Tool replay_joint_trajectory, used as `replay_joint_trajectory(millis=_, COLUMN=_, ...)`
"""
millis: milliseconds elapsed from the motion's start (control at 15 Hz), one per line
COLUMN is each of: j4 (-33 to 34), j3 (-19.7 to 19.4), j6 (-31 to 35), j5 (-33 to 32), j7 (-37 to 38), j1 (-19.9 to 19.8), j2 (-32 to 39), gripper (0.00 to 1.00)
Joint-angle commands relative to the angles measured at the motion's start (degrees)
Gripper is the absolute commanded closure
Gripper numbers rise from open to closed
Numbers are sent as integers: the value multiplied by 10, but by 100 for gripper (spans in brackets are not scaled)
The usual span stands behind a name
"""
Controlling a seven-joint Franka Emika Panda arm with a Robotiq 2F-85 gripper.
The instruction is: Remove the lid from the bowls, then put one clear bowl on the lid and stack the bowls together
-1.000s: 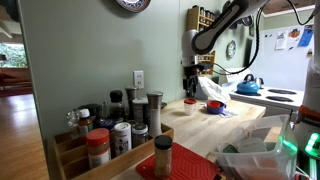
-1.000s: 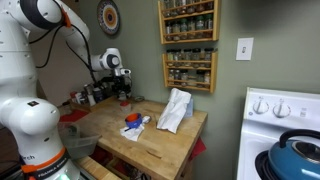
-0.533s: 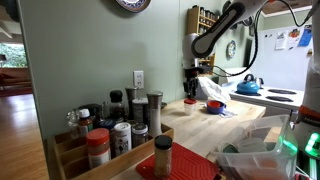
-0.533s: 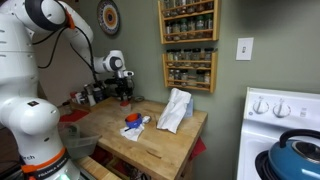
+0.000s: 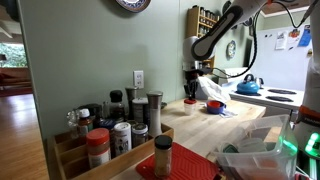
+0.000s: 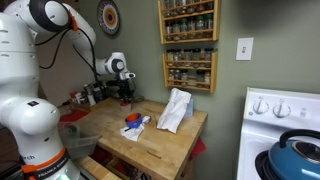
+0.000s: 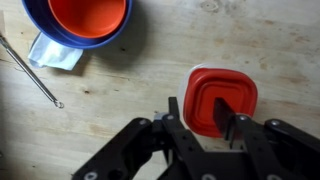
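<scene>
In the wrist view a red square lid [image 7: 225, 90] lies on a small clear tub on the wooden table. My gripper [image 7: 205, 115] is open. One finger is just off the lid's left edge and the other is over its middle; I cannot tell if they touch it. A blue bowl [image 7: 40, 25] with a red-orange bowl [image 7: 88, 15] nested in it sits at the top left. In both exterior views the gripper [image 5: 190, 88] [image 6: 125, 95] hangs low over the far end of the table, apart from the bowls [image 5: 213, 105] [image 6: 133, 121].
A thin metal rod [image 7: 30, 72] and a pale wrapper [image 7: 55, 55] lie by the bowls. A white bag [image 6: 175, 108] stands on the table. Spice jars [image 5: 120, 125] crowd a rack. A blue kettle [image 6: 300, 152] sits on the stove.
The arm has shifted only slightly, with the gripper a little lower over the table. The bowls and lid have not moved.
</scene>
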Motion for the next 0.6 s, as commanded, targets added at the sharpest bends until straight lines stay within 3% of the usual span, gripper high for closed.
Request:
replay_joint_trajectory(millis=0, j4=0, j3=-9, j6=12, j5=-10, j7=11, j1=5, j2=8, gripper=90)
replay_joint_trajectory(millis=133, j4=0, j3=-11, j6=12, j5=-10, j7=12, j1=5, j2=8, gripper=100)
replay_joint_trajectory(millis=533, j4=-1, j3=-14, j6=12, j5=-10, j7=10, j1=5, j2=5, gripper=98)
